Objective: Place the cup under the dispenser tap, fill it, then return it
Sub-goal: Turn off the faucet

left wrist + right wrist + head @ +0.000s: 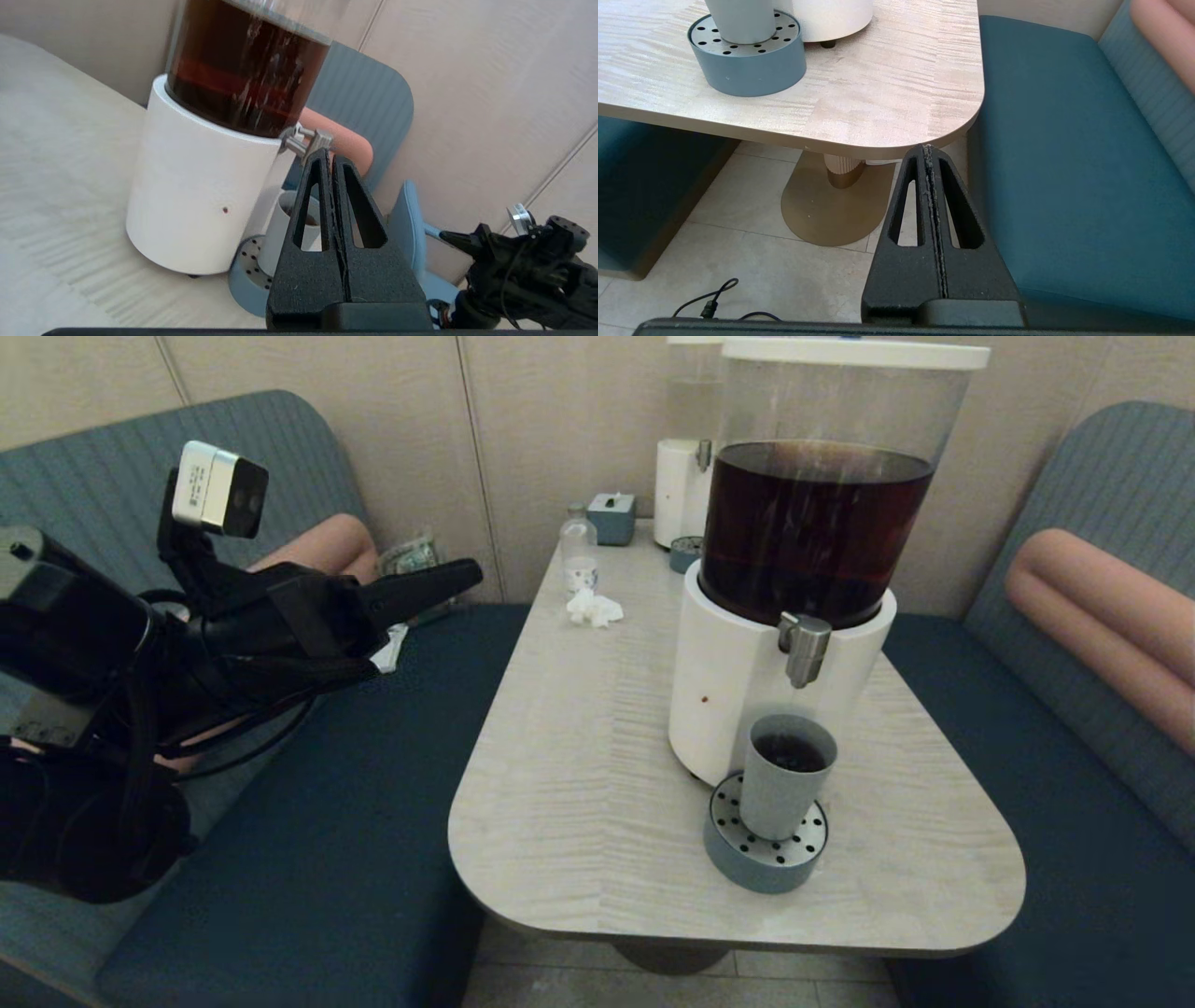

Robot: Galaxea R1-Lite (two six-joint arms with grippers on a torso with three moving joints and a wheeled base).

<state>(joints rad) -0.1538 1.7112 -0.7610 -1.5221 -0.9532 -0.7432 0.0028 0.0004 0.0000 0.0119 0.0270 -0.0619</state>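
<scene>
The grey-green cup [786, 775] stands upright on the round blue-grey drip tray [728, 852], directly below the steel dispenser tap [803, 649] of the big white-based dispenser [728, 691]. Dark liquid shows inside the cup [280, 233]. No stream runs from the tap [306, 142]. My left gripper [467, 574] hangs shut and holding nothing over the left bench, well away from the table. My right gripper [928, 149] is shut and holding nothing, low beside the table's near right corner, out of the head view. The cup's base [740, 21] shows on the tray [747, 70].
At the table's [579, 784] far end stand a small bottle [579, 551], a crumpled tissue [594, 608], a blue-grey box [612, 517], a second paler dispenser [681, 490] with its own tray [683, 553]. Teal benches flank the table. A cable [710, 305] lies on the floor.
</scene>
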